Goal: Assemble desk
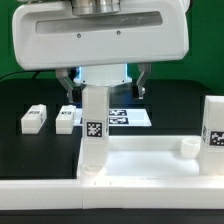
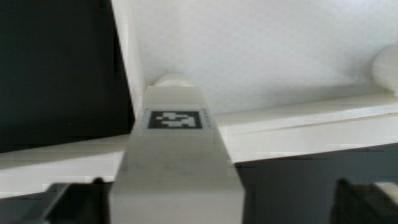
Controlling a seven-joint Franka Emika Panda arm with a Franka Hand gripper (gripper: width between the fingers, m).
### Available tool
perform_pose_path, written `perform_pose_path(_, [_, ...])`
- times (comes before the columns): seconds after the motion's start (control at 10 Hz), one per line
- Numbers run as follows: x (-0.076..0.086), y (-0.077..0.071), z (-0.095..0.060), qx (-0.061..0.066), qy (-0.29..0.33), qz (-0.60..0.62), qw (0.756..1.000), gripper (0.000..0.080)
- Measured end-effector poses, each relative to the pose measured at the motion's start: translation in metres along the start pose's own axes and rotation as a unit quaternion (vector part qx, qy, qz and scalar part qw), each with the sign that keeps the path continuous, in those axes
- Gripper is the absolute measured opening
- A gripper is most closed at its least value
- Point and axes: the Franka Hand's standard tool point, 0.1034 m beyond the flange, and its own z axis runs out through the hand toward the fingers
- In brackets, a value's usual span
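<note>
Holding the end effector (image 1: 102, 84) spread wide astride the upright leg (image 1: 93, 132), pinching nothing; seeing it standing at a corner of the tabletop (image 1: 150, 158); judging it light, stiff, slick plastic, best taking hold across opposite faces near the top

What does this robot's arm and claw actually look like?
The claw has a broad, plain white boxy body with rounded corners. It sits under a grey metal ring and has two slim dark fingers below. No cables or markings show on it.
</note>
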Motion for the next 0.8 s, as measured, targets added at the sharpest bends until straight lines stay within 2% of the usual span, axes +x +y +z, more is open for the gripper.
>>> perform_pose_path(0.1, [0.0, 0.0, 0.0, 0.0, 0.0, 0.0, 1.0, 0.0466])
perform_pose_path(0.2, [0.0, 0.0, 0.0, 0.0, 0.0, 0.0, 1.0, 0.0466])
perform_pose_path(0.3, [0.0, 0.002, -0.001, -0.001, 0.001, 0.001, 1.0, 0.0299])
perform_pose_path(0.6, [0.001, 0.005, -0.001, 0.0, 0.005, 0.012, 1.0, 0.0301])
perform_pose_path(0.8, [0.004, 0.013, -0.001, 0.004, 0.043, 0.093, 0.995, 0.0301])
